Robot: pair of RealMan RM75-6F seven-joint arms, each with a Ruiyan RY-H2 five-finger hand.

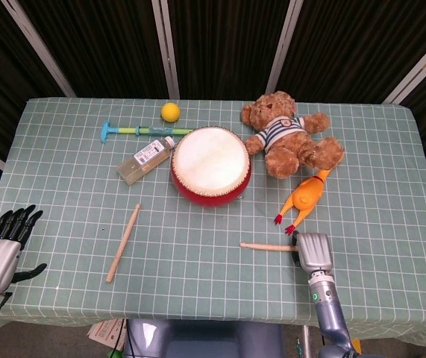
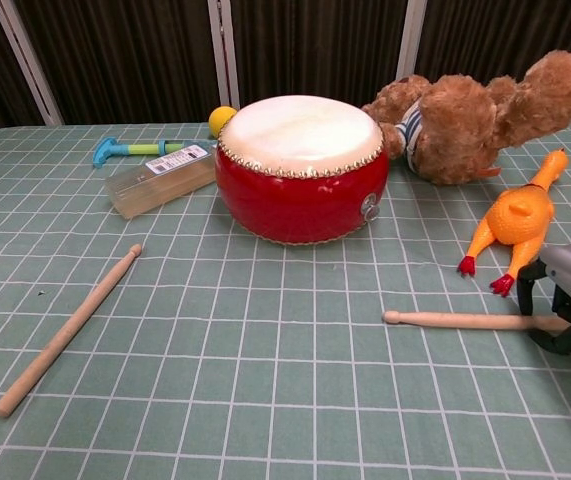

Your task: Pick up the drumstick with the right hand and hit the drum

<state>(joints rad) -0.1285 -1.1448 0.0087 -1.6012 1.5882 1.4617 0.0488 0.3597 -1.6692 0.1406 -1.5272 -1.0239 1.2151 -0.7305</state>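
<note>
The red drum (image 1: 210, 165) with its pale skin (image 2: 300, 130) stands mid-table. A wooden drumstick (image 1: 265, 247) lies flat near the front right, tip pointing left (image 2: 460, 320). My right hand (image 1: 313, 253) sits over its butt end, and dark fingers (image 2: 555, 342) curl around the stick there while it stays on the cloth. A second drumstick (image 1: 124, 242) lies at the front left (image 2: 65, 332). My left hand (image 1: 4, 250) hovers off the table's left edge, fingers spread and holding nothing.
An orange rubber chicken (image 1: 306, 198) lies just beyond my right hand (image 2: 515, 220). A teddy bear (image 1: 291, 134) sits behind the drum on the right. A plastic bottle (image 1: 146, 159), a yellow ball (image 1: 170, 112) and a teal toy stick (image 1: 134, 131) lie back left.
</note>
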